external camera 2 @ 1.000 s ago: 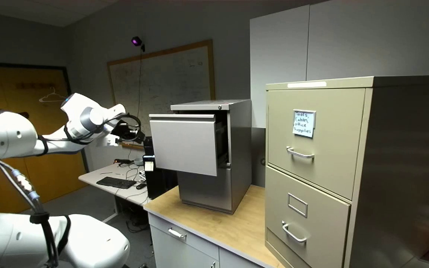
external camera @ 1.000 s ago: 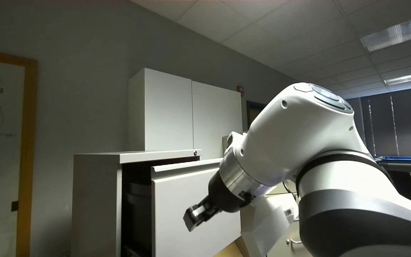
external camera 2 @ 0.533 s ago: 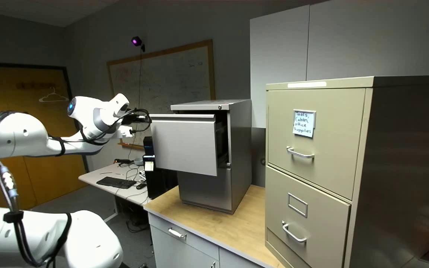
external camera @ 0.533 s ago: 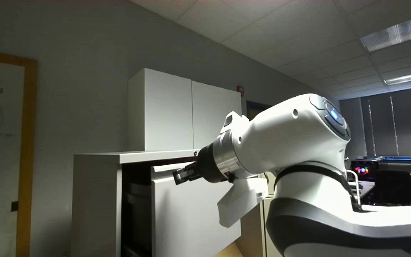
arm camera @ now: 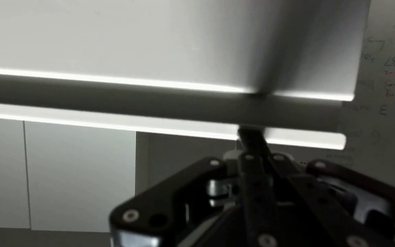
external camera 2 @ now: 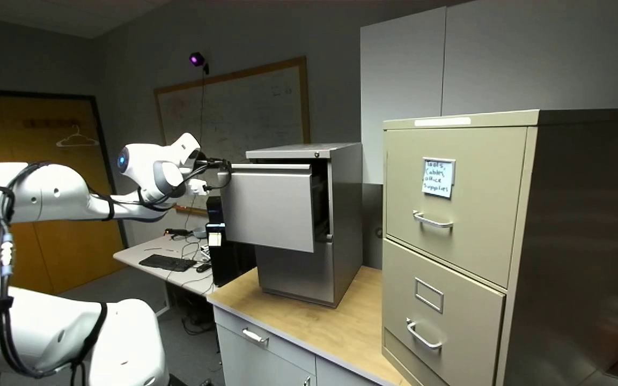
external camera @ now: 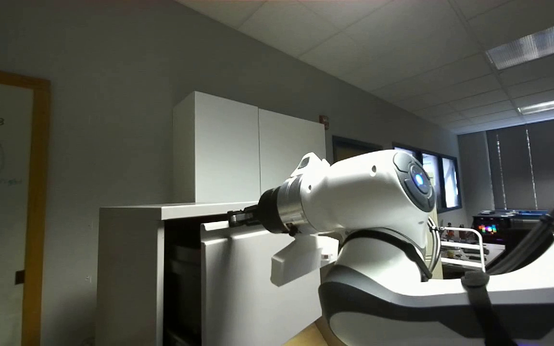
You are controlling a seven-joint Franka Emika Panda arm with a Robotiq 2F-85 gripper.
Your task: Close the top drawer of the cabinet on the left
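Note:
The top drawer [external camera 2: 267, 212] is pulled partly out of the white cabinet [external camera 2: 346, 225]; its plain front panel [external camera: 262, 288] stands clear of the frame, with a dark gap behind it. My gripper [external camera: 233, 218] meets the upper lip of that panel near one end. In the wrist view the fingertips of the gripper [arm camera: 251, 132] press together against the bright lip of the drawer [arm camera: 115, 41], nothing held between them. Cables cover part of the gripper [external camera 2: 225, 170] in an exterior view.
The cabinet stands on a wooden counter [external camera 2: 309, 321]. Beside it is a beige filing cabinet [external camera 2: 464, 177] with handled drawers. A white two-door cupboard [external camera: 226, 149] rises behind. A desk [external camera 2: 142, 252] with a keyboard lies past the counter's end.
The gripper has risen and come forward from in front of the panel to its upper lip. Over the last half second the drawer has slid slightly inward.

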